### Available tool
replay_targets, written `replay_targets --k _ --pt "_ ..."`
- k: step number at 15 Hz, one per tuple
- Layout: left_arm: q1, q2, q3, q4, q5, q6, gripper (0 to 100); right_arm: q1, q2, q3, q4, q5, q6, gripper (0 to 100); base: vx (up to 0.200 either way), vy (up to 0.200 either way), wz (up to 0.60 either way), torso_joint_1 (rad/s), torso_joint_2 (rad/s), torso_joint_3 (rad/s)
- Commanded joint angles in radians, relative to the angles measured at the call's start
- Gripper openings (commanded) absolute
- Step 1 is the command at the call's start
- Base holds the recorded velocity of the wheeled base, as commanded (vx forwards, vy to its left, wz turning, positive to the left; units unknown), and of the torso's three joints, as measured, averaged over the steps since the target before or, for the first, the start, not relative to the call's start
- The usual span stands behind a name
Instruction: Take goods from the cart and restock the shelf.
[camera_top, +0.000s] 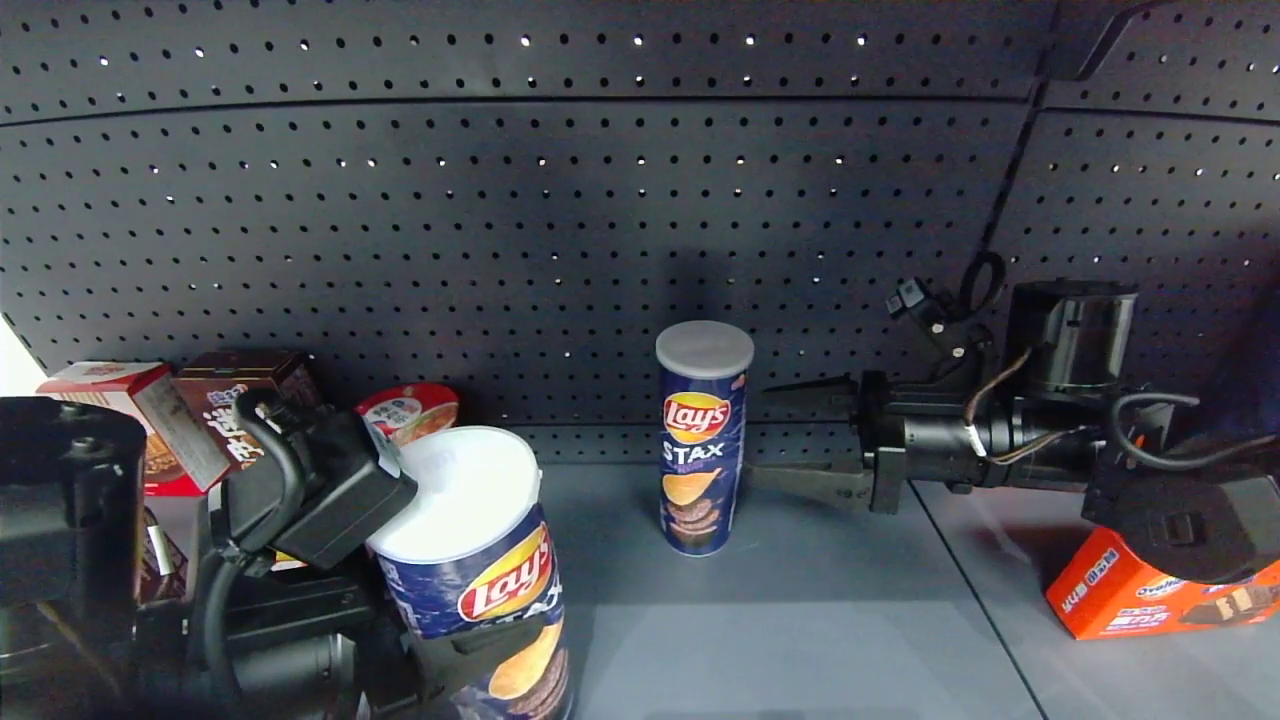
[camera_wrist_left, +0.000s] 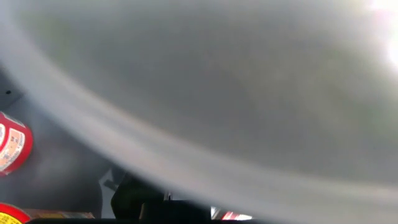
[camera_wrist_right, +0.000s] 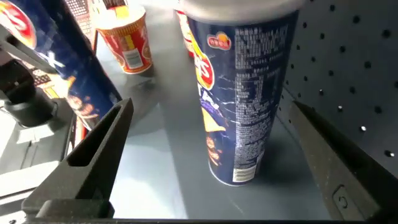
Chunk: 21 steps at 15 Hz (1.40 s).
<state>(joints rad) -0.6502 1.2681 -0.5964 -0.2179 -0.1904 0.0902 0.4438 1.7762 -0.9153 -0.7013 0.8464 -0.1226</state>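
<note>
A blue chip can (camera_top: 700, 440) with a white lid stands upright on the grey shelf (camera_top: 800, 610), close to the pegboard. My right gripper (camera_top: 762, 432) is open just to its right, level with the can's middle. In the right wrist view the can (camera_wrist_right: 242, 93) stands between the spread fingers (camera_wrist_right: 93, 155), untouched by either one. At the lower left, my left gripper (camera_top: 440, 655) is shut on a second, similar chip can (camera_top: 480, 570), held tilted in front of the shelf. Its white lid (camera_wrist_left: 236, 93) sits right under the left wrist camera.
A red cup of noodles (camera_top: 410, 408) and several snack boxes (camera_top: 230, 400) stand at the shelf's left. An orange box (camera_top: 1130, 600) lies at the right, below my right arm. The dark pegboard (camera_top: 600, 200) closes the back. Bare shelf lies in front of the standing can.
</note>
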Motion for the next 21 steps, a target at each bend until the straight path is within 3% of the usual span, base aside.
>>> replay_targets --k 1,21 --pt "0.000 0.001 -0.006 -0.001 0.000 0.000 0 0.004 0.052 -0.011 -0.017 0.000 0.000 100 0.000 0.000 0.00 0.000 0.00 0.000" --pt "0.029 -0.001 -0.013 -0.001 -0.001 -0.001 0 0.052 0.330 -0.183 -0.055 0.017 0.001 100 0.000 0.000 0.00 0.000 0.00 0.000"
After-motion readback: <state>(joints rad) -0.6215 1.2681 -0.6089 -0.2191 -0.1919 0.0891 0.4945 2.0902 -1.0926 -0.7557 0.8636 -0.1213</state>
